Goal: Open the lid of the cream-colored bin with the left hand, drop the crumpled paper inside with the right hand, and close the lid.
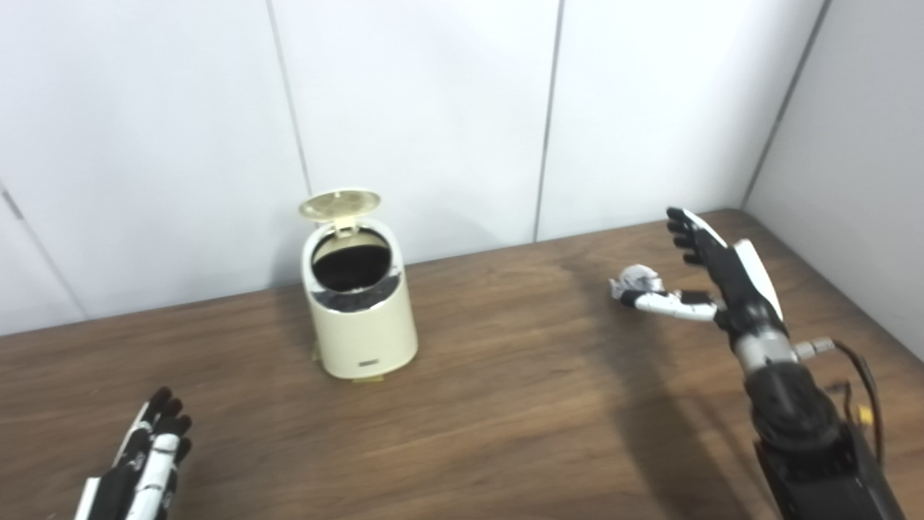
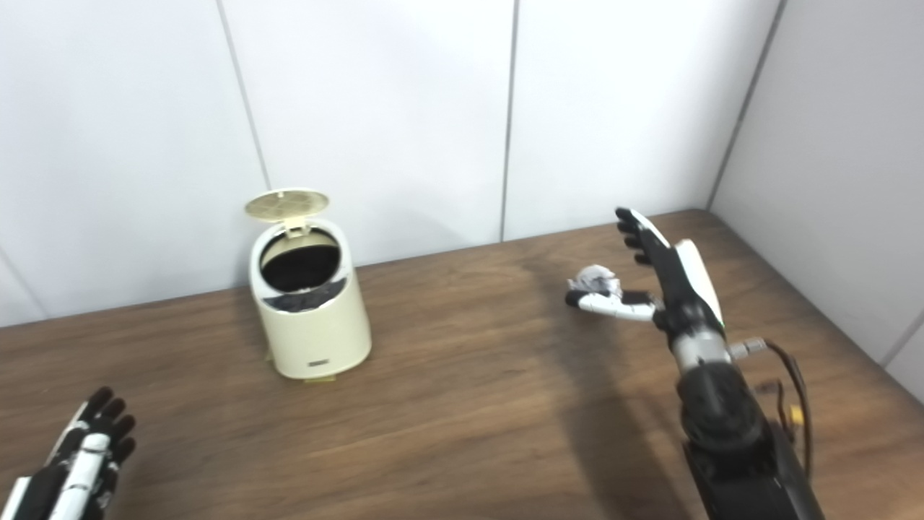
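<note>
**Caller:** Right hand (image 1: 711,278) is up over the table (image 1: 505,404), fingers spread and holding nothing. The paper ball (image 1: 637,280) sits just past its thumb, on the side facing the bin (image 1: 359,307); contact I can't tell.

**Analyst:** So your reach is short. The ball is well right of the bin, and its lid (image 1: 340,204) stands tipped back, mouth open.

**Caller:** Left hand (image 1: 148,455)?

**Analyst:** Low, left and nearer you than the bin, fingers straight and close together, empty. Your right hand is far nearer the ball.
</note>
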Robot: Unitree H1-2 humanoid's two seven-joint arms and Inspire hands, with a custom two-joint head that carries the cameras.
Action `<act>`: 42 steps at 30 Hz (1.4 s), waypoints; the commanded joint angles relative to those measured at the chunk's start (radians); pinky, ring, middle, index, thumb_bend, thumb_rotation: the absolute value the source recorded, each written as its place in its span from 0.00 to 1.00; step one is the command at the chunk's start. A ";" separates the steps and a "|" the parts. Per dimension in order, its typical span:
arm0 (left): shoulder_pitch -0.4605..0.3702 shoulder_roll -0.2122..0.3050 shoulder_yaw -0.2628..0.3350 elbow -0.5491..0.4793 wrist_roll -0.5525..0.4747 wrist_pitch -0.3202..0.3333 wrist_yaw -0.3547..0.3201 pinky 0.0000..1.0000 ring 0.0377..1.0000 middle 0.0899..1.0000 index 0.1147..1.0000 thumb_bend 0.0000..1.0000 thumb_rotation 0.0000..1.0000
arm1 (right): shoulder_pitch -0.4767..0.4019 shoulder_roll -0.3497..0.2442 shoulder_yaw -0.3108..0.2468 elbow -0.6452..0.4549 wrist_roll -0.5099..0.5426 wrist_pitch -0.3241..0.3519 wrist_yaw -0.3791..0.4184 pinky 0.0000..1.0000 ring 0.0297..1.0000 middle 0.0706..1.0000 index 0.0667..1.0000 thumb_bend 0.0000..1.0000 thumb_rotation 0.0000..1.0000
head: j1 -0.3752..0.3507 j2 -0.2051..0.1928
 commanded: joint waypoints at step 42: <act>-0.036 0.047 -0.034 -0.147 -0.066 0.109 0.088 1.00 0.97 0.98 1.00 0.25 0.53 | -0.392 -0.133 0.187 0.576 -0.458 0.020 0.392 0.60 0.75 0.86 0.83 0.87 0.06 | 0.001 0.050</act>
